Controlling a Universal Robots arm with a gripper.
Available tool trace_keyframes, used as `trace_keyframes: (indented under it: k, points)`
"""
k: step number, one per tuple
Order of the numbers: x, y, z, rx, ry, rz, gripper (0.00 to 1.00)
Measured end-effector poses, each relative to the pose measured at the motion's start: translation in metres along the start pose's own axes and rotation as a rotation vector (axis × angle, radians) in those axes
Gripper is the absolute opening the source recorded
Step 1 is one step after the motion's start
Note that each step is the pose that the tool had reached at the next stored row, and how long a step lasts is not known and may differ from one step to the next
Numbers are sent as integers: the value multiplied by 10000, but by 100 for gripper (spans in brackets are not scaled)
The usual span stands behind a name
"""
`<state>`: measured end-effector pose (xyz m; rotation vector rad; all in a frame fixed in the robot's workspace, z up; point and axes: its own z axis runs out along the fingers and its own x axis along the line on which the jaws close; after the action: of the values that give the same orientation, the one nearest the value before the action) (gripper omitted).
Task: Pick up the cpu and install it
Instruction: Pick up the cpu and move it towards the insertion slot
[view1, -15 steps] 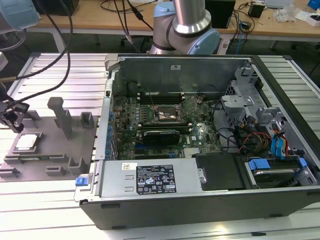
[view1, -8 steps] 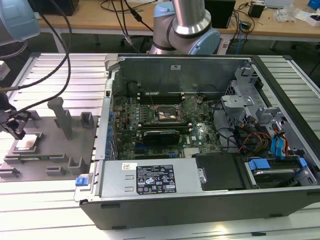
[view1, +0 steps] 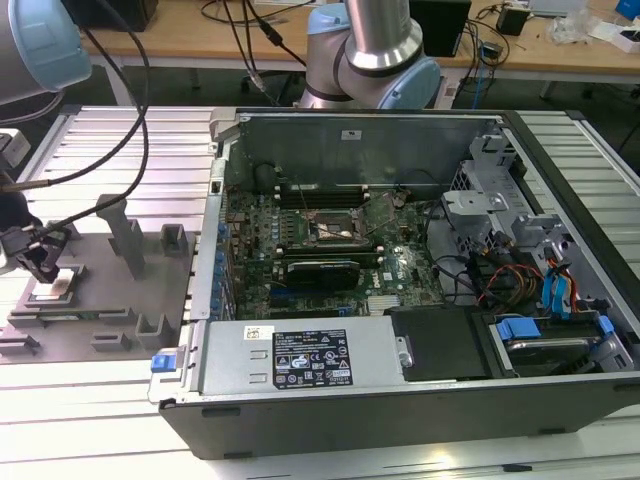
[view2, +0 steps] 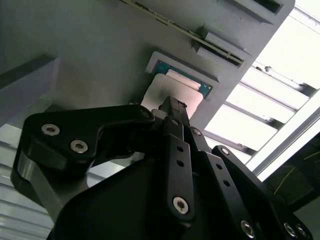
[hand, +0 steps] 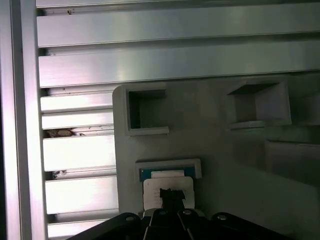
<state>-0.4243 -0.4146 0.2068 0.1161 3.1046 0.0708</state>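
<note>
Cpu: seated in grey tray, at 9 o'clock of the computer case in the exterior view. Gripper poised over it, fingers closed together, apparently empty. Pickup and installation both outstanding.

The ribbed aluminium table carries a grey fixture tray and an open computer case.

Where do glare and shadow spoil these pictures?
In the second wrist view, the aluminium slats burn out white. In the first wrist view, the slats glare too, and the cpu looks washed pale. In the exterior view, the inside of the computer case lies in shade.
</note>
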Motion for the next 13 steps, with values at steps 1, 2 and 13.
trace_keyframes:
  k: [1, 2, 13]
  points:
    - [0, 0, 0, 1, 1, -1, 11]
    - [-1, 0, 1, 0, 0, -1, 11]
    - [-1, 0, 3, 0, -1, -1, 42]
